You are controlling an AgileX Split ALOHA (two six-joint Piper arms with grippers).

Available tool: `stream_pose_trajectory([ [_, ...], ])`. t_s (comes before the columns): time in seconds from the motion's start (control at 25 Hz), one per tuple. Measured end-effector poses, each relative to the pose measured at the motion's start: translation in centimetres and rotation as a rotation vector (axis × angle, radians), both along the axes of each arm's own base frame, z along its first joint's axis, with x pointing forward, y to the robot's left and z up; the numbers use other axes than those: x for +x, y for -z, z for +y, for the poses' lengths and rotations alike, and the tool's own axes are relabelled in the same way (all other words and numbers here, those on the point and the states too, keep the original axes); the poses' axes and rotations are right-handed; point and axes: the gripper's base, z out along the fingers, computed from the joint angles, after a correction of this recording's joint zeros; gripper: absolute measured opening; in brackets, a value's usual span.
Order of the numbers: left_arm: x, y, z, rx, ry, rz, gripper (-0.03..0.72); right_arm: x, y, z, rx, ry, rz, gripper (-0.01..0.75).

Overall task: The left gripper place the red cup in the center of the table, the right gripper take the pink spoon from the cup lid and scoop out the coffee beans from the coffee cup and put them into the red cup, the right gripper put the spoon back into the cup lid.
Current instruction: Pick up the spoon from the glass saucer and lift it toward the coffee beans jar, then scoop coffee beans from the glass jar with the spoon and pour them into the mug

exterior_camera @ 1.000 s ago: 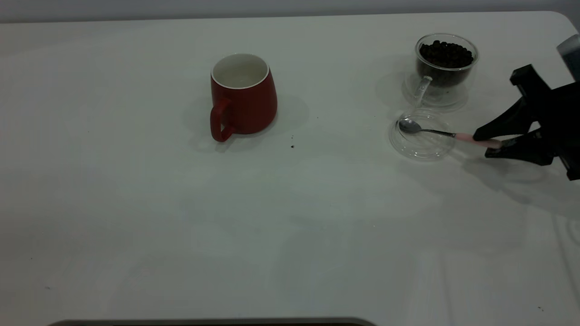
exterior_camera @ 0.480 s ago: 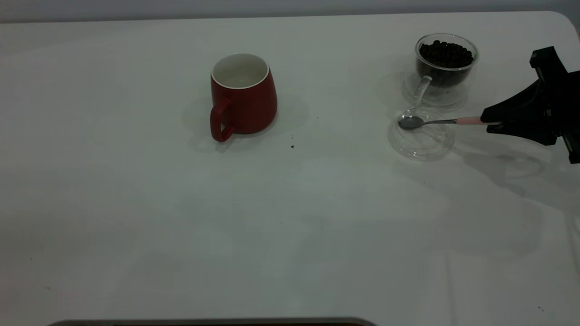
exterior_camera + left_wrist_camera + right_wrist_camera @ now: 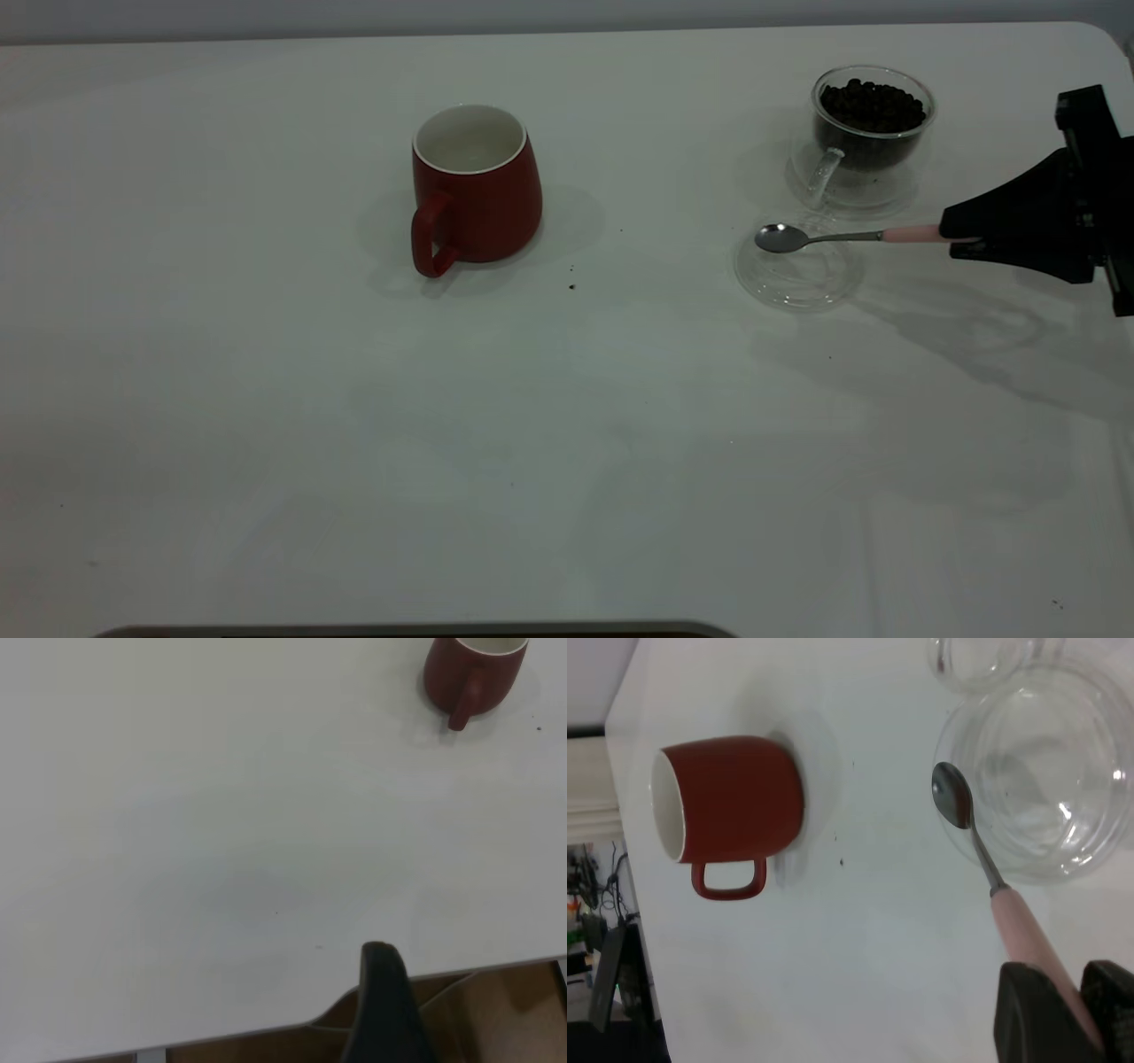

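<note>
Spoon held level over the lid

White table [image 3: 266, 443] is lying bare across its near half, with only tiny specks on it. Toward the middle, the red cup [image 3: 476, 188] is standing upright, its white inside showing nothing in it and open room all round. Nearer the right edge, the cup lid [image 3: 797, 270] is lying flat, and the pink spoon [image 3: 842, 237] is being held level with its bowl over the lid's rim. Its pink handle is being pinched between the closed fingers of the right gripper [image 3: 961, 239]. Just behind, the coffee cup [image 3: 868, 133] is being filled nearly to the rim by coffee beans [image 3: 873, 105]. Only one finger of the left gripper [image 3: 385, 1005] is being shown, by the table's edge; it is wide open.
</note>
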Motion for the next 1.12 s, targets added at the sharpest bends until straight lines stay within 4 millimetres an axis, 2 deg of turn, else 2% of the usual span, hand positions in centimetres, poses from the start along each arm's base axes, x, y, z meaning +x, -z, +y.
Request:
stream_pose_trajectory([
  [0.2,0.0,0.0,0.0,0.0,0.0,0.0,0.569,-0.2,-1.7,-0.9,-0.018,-0.009,-0.041,0.114],
  [0.32,0.0,0.0,0.0,0.0,0.0,0.0,0.569,0.3,-3.5,-0.9,-0.017,-0.018,-0.106,0.114],
  [0.48,0.0,0.0,0.0,0.0,0.0,0.0,0.569,2.1,-6.0,-1.5,-0.043,-0.024,-0.206,0.114],
  [0.76,0.0,0.0,0.0,0.0,0.0,0.0,0.569,6.1,-8.4,-3.4,-0.16,-0.065,-0.234,0.114],
  [0.88,0.0,0.0,0.0,0.0,0.0,0.0,0.569,6.9,-8.8,-3.9,-0.205,-0.076,-0.238,0.114],
  [1.12,0.0,0.0,0.0,0.0,0.0,0.0,0.569,7.2,-8.3,-4.5,-0.296,-0.068,-0.238,0.114],
])
